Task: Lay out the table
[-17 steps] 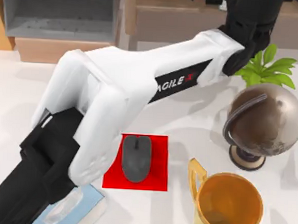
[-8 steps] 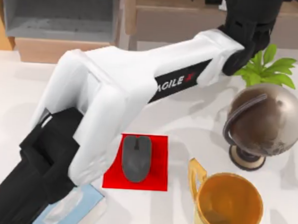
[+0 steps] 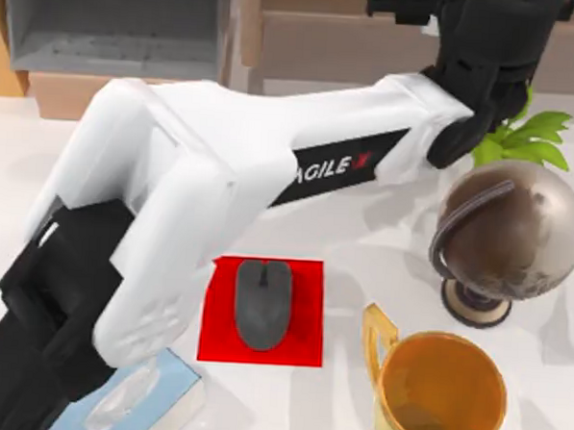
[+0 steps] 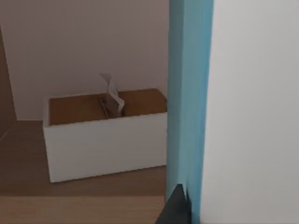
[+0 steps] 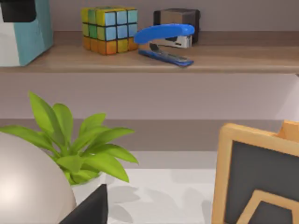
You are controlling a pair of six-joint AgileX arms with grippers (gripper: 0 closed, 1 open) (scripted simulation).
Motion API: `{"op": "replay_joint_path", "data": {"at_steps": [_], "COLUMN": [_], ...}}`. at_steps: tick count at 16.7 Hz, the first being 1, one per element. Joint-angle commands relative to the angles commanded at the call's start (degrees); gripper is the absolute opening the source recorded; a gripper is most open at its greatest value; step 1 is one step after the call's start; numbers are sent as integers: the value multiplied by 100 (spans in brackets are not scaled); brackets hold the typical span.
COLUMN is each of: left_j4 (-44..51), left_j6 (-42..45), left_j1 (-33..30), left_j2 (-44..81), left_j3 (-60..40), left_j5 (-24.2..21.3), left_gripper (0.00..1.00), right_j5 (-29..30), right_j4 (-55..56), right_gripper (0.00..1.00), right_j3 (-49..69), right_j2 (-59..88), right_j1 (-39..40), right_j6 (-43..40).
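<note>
White table (image 3: 381,249), left arm's fingers (image 3: 404,3) beyond its far edge

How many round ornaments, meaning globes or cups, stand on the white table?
2. The brown metallic globe stands at the table's right side, and the golden trophy cup in front of it. The arm may hide others.

Wooden shelf (image 5: 224,58) carries a multicoloured puzzle cube (image 5: 110,29), a blue stapler (image 5: 164,39) just beside it and a dark box (image 5: 180,16) behind; below, on the white bench (image 5: 168,196), a leafy green plant (image 5: 79,142) beside a pale rounded globe (image 5: 28,186), and a wood-framed dark board (image 5: 257,179).
</note>
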State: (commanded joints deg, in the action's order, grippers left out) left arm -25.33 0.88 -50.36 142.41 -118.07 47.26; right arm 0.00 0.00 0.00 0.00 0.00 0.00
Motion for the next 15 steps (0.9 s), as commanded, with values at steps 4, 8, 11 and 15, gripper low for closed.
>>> {"op": "replay_joint_path", "data": {"at_steps": [4,8,11,15], "left_j4": [-74,-74,-162,-381], "left_j6": [5,76,351,1136], "left_j1": [-39,-14,-18,98], "left_j2": [-91,-186,-675,-1873], "left_j3": [93,243,942,2610], "left_j5": [63,-81,-557,-1460], "left_gripper": [0,0,0,0], "right_j5": [0,0,0,0], "right_j4": [0,0,0,0], "right_gripper": [100,100,100,100], "right_j3": [0,0,0,0], "right_j2": [0,0,0,0], "right_j1": [0,0,0,0], "right_j6": [0,0,0,0]}}
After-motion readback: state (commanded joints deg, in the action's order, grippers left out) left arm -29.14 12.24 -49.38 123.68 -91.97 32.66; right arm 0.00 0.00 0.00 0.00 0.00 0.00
